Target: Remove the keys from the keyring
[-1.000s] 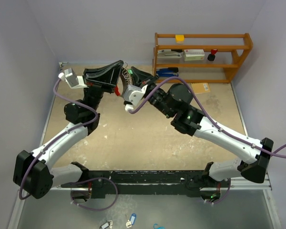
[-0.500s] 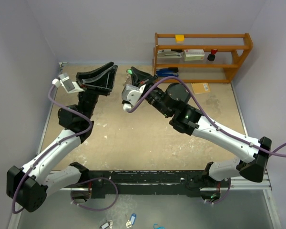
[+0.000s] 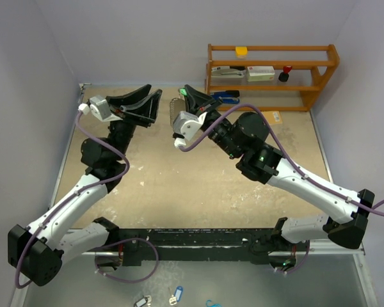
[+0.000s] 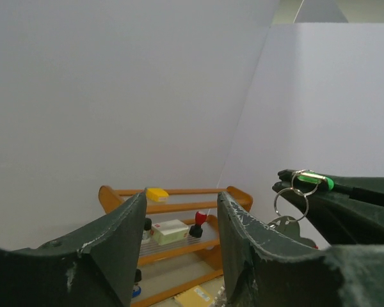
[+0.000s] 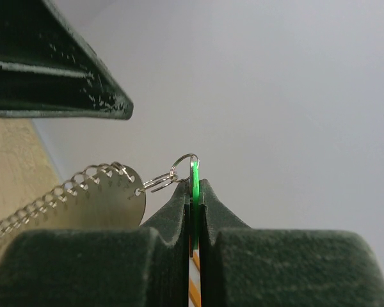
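Your right gripper [image 3: 193, 96] is clamped shut on the green-tagged key [image 5: 194, 174]. It's held up off the worktop [image 3: 179, 185] toward the far side, with a small split ring [image 5: 179, 167] poking out above the fingertips. A flat silver piece [image 5: 109, 198] and the keyring chain [image 5: 38, 214] hang off that ring, trailing down to the left. Your left gripper [image 4: 180, 203] is about half open with nothing in it. It sits just left of the right one and points at it.

If I were you, I wouldn't loosen the right. That pinch on the tag looks thin and edge-on, so I'd guess a twist could pop it out. Bring the left in low and close on the chain rather than the tiny ring. Then pull steadily away to the left so the ring has to give.

Stuff I can't make out:
- The red crescent part of the keyring doesn't show in any view, so no idea whether it's on the chain.
- I can't tell if the flat silver piece is the key's blade or part of the ring set.
- From the top, the dangling bits are just a silvery blur, and how the rings link is too small to read.
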### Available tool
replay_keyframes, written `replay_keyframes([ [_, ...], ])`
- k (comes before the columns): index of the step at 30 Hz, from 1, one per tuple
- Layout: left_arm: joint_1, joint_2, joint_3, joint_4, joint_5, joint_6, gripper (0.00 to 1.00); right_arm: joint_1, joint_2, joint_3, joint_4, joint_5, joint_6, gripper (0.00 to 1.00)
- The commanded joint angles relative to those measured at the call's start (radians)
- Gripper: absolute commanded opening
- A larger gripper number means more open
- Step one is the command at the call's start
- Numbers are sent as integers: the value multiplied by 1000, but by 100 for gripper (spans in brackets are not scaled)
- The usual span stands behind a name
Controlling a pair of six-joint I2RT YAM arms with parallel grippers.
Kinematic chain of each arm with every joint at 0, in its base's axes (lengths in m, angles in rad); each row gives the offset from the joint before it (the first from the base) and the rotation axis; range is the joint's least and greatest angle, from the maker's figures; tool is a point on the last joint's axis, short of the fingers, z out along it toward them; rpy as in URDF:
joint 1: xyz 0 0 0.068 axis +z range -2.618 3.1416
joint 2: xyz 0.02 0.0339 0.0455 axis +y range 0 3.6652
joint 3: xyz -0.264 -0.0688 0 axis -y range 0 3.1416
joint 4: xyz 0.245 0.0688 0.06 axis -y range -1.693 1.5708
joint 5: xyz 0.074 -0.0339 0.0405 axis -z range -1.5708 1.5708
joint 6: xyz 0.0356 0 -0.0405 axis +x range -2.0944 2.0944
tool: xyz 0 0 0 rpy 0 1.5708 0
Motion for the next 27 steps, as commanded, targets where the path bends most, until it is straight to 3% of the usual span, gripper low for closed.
replay_keyframes([
  [1, 4, 23, 65, 2, 71, 69, 46, 3, -33, 41, 48, 21, 1, 0],
  [19, 4, 107, 170, -3, 359, 69, 57, 3, -37, 20, 55, 10, -12, 0],
  [27, 4, 72, 149, -66, 332, 169, 58, 3, -44, 19, 56, 0, -6, 0],
])
